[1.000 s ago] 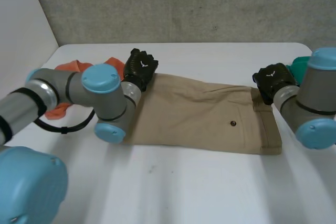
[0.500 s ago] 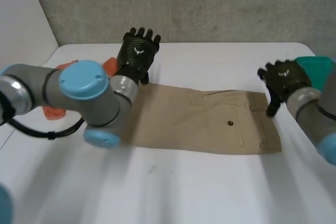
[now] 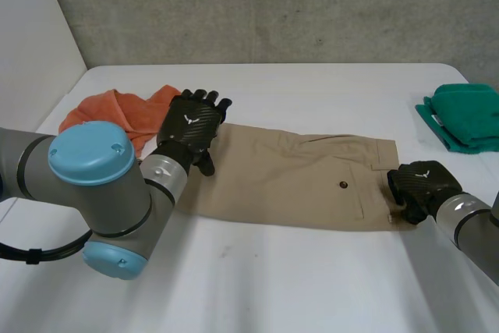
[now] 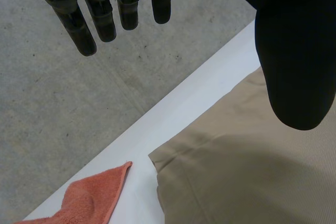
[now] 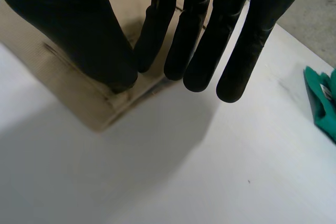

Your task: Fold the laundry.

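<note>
The tan shorts [image 3: 312, 181] lie flat mid-table [image 3: 296, 278], seemingly folded once lengthwise, so a crosswise fold looks left to do. The left hand [image 3: 191, 126] hovers released over the leg end. The right hand [image 3: 421, 185] has curled fingers and thumb touching the waistband corner, nothing clearly pinched. A green cloth [image 3: 464, 115] sits folded and an orange cloth [image 3: 117, 111] lies crumpled, both straight on the table.

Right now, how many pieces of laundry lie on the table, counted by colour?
Beige: 1, the beige shorts
Orange: 1, the orange cloth
Green: 1, the green folded cloth
Total: 3
</note>
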